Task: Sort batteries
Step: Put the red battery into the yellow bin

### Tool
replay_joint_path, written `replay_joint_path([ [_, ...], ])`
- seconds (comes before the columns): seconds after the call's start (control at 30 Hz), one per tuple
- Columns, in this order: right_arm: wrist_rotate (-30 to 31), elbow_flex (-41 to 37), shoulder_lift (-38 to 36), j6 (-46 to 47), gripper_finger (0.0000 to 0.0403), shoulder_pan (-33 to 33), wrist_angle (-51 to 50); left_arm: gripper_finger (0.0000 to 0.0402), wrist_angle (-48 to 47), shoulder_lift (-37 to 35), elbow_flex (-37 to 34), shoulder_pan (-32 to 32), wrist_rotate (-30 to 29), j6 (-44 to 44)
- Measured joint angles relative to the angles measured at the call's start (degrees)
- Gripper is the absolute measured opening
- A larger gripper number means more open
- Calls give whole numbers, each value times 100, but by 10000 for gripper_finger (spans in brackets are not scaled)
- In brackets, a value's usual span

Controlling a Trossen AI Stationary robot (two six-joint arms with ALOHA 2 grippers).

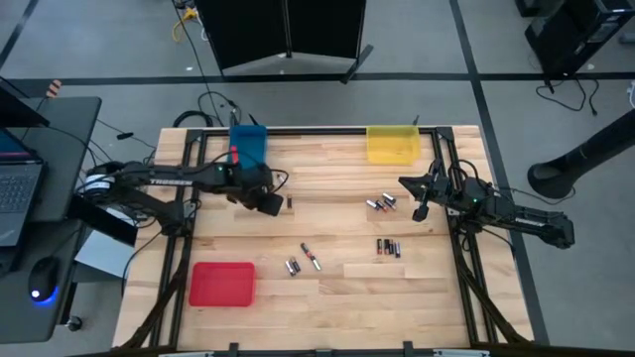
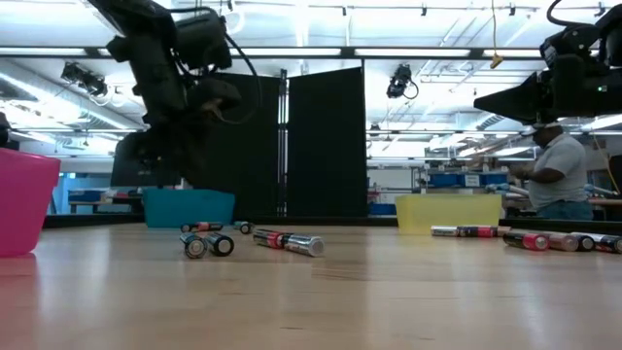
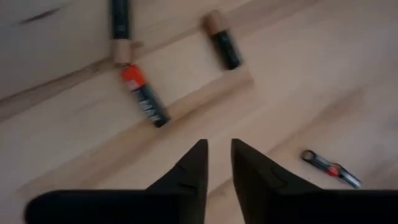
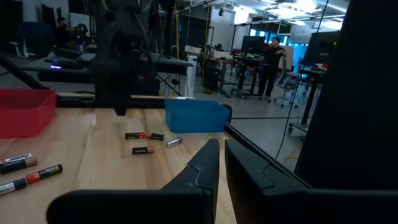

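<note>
Left hand (image 1: 270,203) hovers near the blue tray (image 1: 249,145), fingers a small way apart, empty. Batteries (image 1: 311,257) lie scattered mid-bench. Advice: centre over one cell, descend square. Right hand (image 1: 421,210) closed, idle.

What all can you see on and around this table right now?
batteries: about a dozen, silvery, black or copper-ended, in small groups mid-table
blue tray: one, blue, back edge, left side
yellow tray: one, yellow, back edge, right side
red tray: one, red, front left
table: one, light wood
laptop: one, dark, desk left of table
people: at least two, room around
left gripper: dark, beside a lone battery near blue tray
right gripper: dark, shut, below yellow tray
</note>
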Motion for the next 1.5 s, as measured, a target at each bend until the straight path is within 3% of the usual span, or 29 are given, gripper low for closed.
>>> replay_joint_path([
  [0.2, 7, 0, 0, 0, 39, -1, 1, 157, -153, 307, 59, 227, -56, -31],
  [0.37, 9, 0, 0, 0, 39, 1, 0, 180, -32, 700, 59, 282, -63, -37],
  [0.77, 15, -1, 0, 1, 39, -1, 1, 181, 371, 1300, 57, 305, -202, -22],
  [1.23, 15, -1, 0, 0, 39, 1, -2, 181, 334, 1336, 55, 305, -353, 102],
  [1.5, 15, -1, 0, 2, 39, 0, -2, 158, 212, 1336, 55, 305, -355, 173],
])
